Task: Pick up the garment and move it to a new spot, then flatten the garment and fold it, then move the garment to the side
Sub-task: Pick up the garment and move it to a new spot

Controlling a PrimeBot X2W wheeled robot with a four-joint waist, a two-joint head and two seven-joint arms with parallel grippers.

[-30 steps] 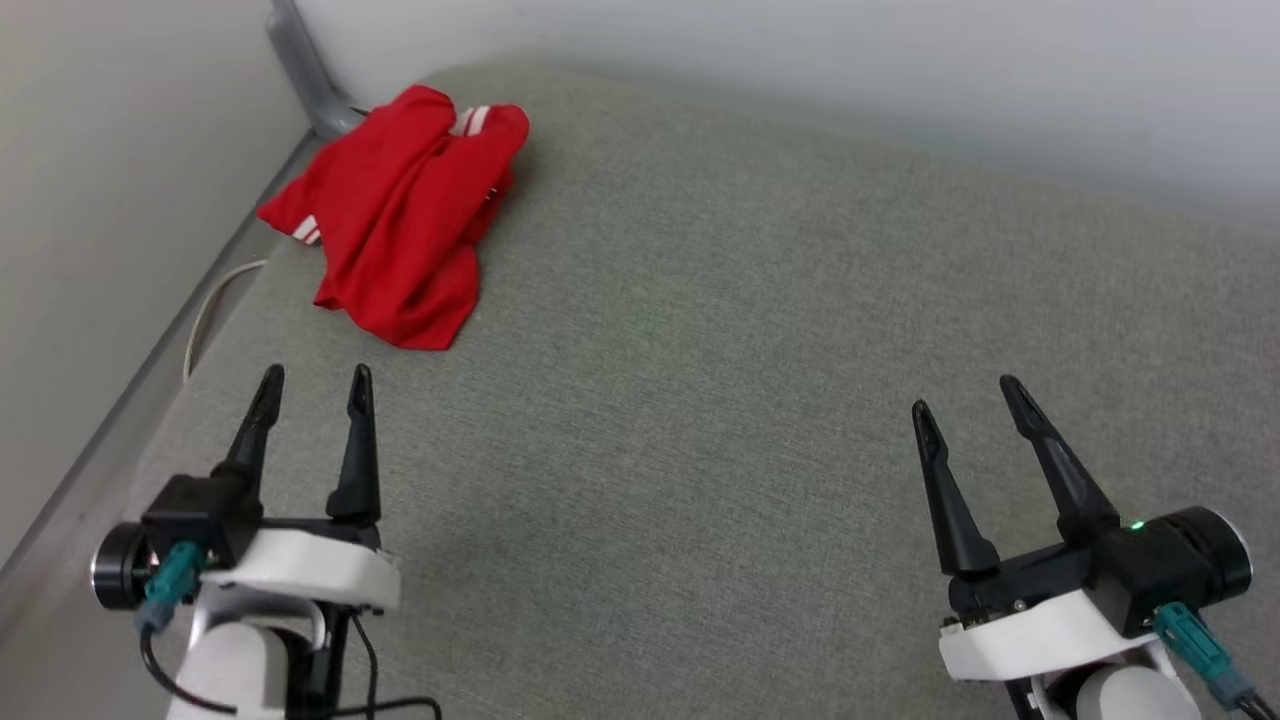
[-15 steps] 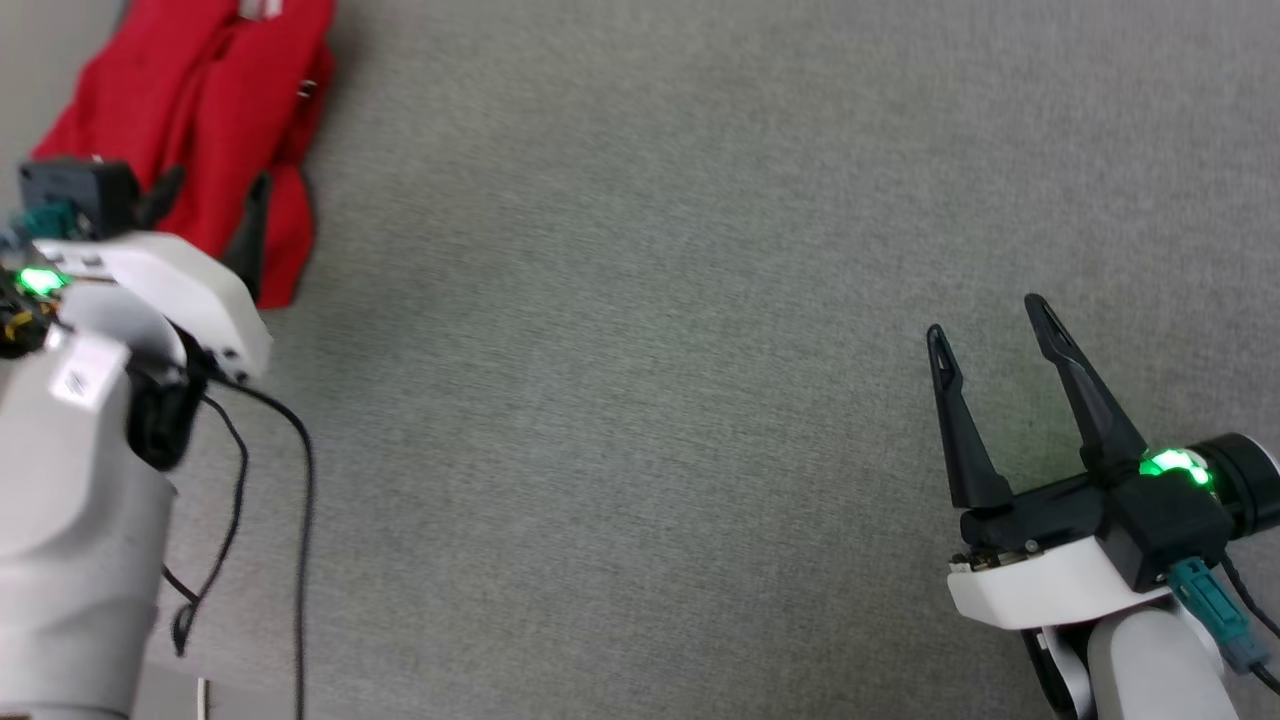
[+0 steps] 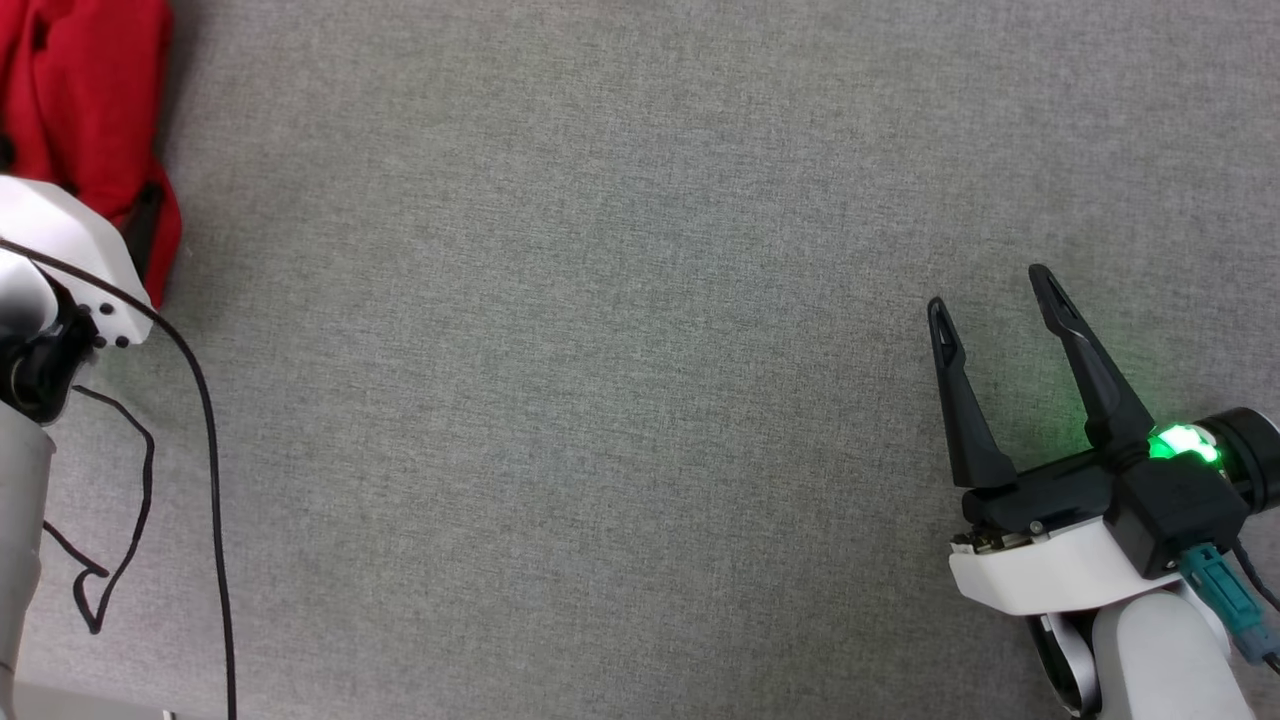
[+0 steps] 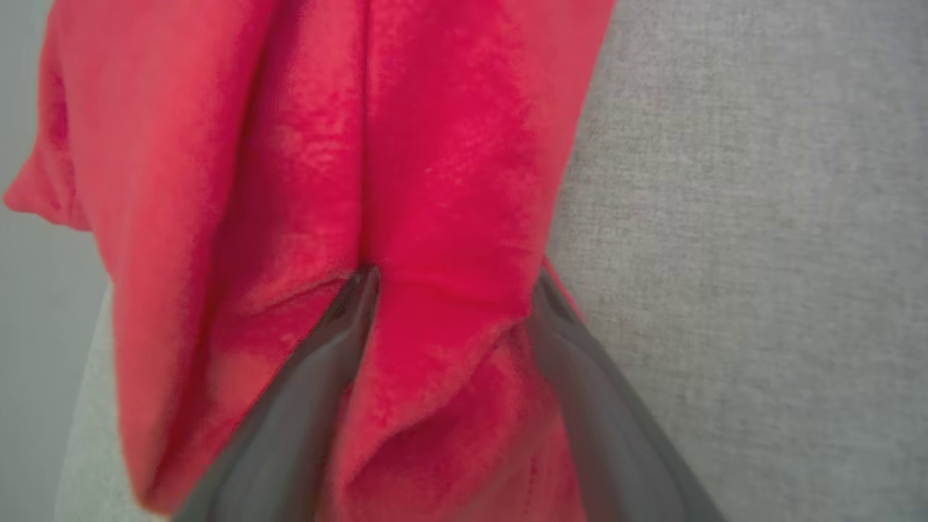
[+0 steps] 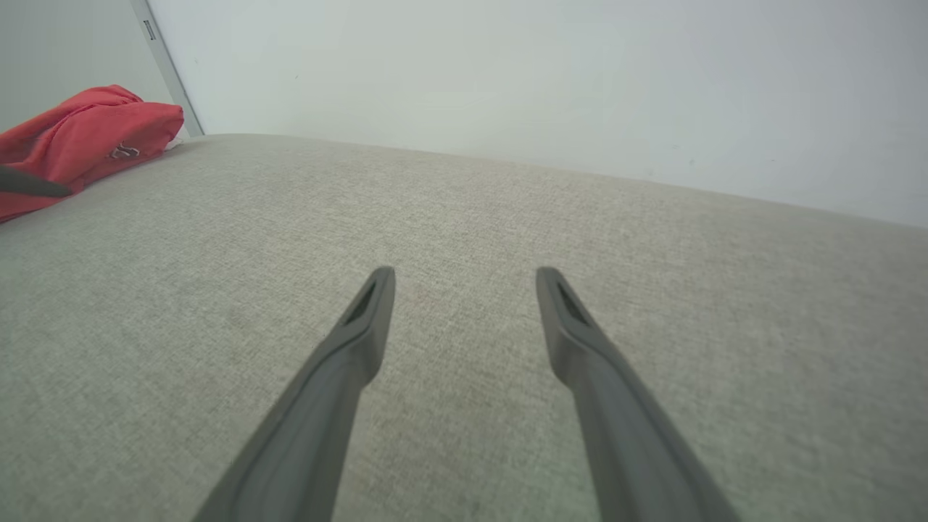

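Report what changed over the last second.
The left gripper reached forward to the garment; its open jaws now straddle a red fold, not yet clamped. The head camera tilted down. The right gripper stayed open over the grey surface; the garment stayed crumpled.

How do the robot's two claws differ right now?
The left gripper straddles a fold of the red shirt; the right gripper has nothing between its fingers. The left gripper is at the shirt; the right gripper is far off, over bare grey padding. Both are open.
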